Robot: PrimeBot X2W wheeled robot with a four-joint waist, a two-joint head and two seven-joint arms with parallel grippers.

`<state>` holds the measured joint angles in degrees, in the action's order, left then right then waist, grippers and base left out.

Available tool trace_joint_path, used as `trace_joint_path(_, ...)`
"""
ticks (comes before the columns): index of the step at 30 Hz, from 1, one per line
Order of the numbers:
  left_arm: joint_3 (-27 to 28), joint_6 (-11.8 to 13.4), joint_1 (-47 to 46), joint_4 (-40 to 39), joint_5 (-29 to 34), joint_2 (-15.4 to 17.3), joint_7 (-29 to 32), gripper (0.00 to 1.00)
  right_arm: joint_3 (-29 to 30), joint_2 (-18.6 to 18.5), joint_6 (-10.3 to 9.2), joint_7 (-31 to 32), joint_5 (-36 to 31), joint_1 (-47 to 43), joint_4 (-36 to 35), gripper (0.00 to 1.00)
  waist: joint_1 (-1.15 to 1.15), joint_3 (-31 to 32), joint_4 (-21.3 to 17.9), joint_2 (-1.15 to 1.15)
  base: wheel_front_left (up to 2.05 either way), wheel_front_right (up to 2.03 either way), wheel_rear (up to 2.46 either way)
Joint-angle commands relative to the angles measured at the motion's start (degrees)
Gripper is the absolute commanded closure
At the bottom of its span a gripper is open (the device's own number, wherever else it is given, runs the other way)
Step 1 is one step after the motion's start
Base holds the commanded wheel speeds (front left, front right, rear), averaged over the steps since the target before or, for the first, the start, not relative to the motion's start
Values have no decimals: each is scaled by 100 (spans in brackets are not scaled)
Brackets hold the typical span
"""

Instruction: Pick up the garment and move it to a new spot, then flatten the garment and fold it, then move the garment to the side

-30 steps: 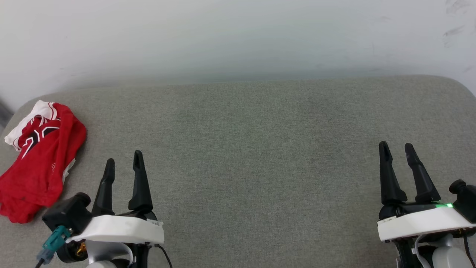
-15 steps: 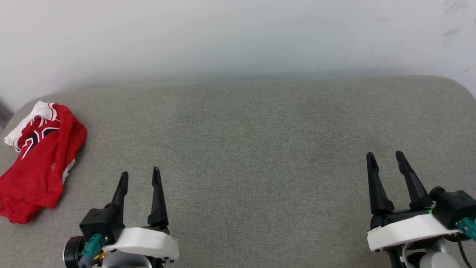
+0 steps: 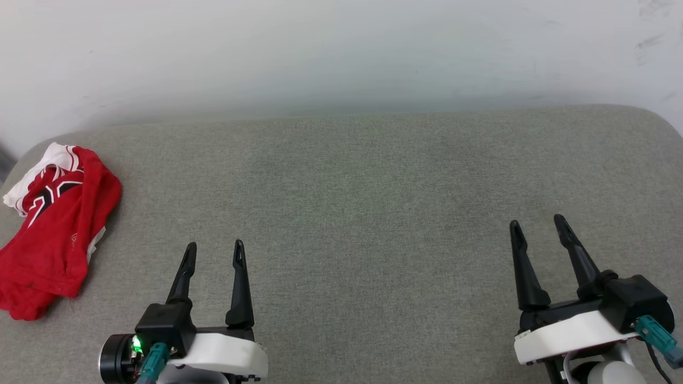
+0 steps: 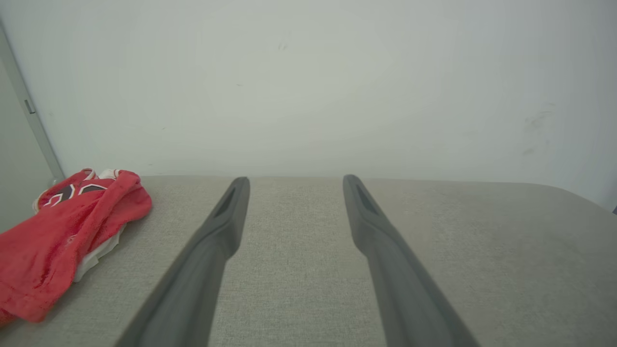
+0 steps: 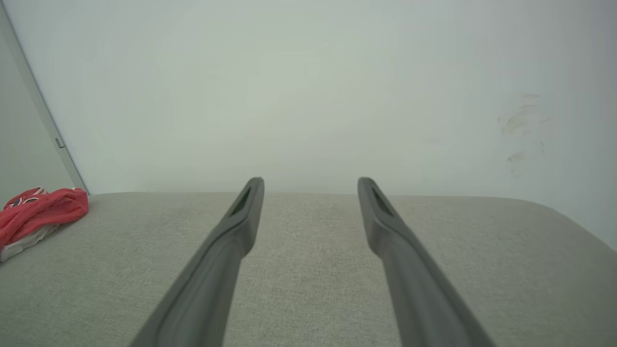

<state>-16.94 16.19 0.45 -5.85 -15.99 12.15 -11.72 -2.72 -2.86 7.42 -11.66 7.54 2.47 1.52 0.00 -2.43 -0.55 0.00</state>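
The garment (image 3: 50, 229) is a red jersey with white trim and black print, lying in a folded bundle at the far left edge of the grey cushioned surface (image 3: 363, 202). It also shows at the left in the left wrist view (image 4: 62, 236) and small at the far left in the right wrist view (image 5: 38, 212). My left gripper (image 3: 214, 252) stands open at the lower left, to the right of the garment and apart from it, holding nothing. Open and empty as well, my right gripper (image 3: 538, 226) is at the lower right.
A pale wall (image 3: 341, 53) runs along the back of the surface. The surface has rounded corners at the far left and far right (image 3: 656, 120). A grey vertical frame edge (image 4: 29, 115) stands at the left beyond the garment.
Both grippers have drawn back toward the bottom of the head view and shifted inward; the left one moved right, away from the garment. The garment has stayed where it was.
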Motion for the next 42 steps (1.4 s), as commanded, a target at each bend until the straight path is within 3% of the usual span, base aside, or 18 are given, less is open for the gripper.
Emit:
trace_joint_path(1, 57, -70, -8, -66, 23, -42, -49, 0, -48, -3, 11, -53, -115, 51, -76, 0, 0, 1, -3, 0, 0, 0, 0)
trace_joint_path(10, 691, -777, 173, -100, 305, -445, -152, 0, 4, -3, 6, -158, -3, 1, -145, 0, 0, -24, -27, 0, 0, 0, 0)
trace_joint_path(16, 1067, -1402, 274, 6, 533, -703, -219, 0, -22, -3, 6, -220, 48, -69, -23, 0, 0, -54, -34, 0, 0, 0, 0)
trace_joint_path(22, 1324, -1824, 337, 107, 860, -852, -283, 0, -40, -3, 6, -288, -69, -62, 6, 0, 0, -64, -50, 0, 0, 0, 0)
trace_joint_path(31, 1412, -2065, 354, 167, 1217, -920, -363, 0, -13, -2, 6, -365, -241, -111, 45, 0, 0, -55, -17, 0, 0, 0, 0)
trace_joint_path(42, 1473, -2097, 346, 172, 1115, -927, -358, 0, -124, -2, 6, -356, -192, -150, 36, 0, 0, -22, 241, 0, 0, 0, 0)
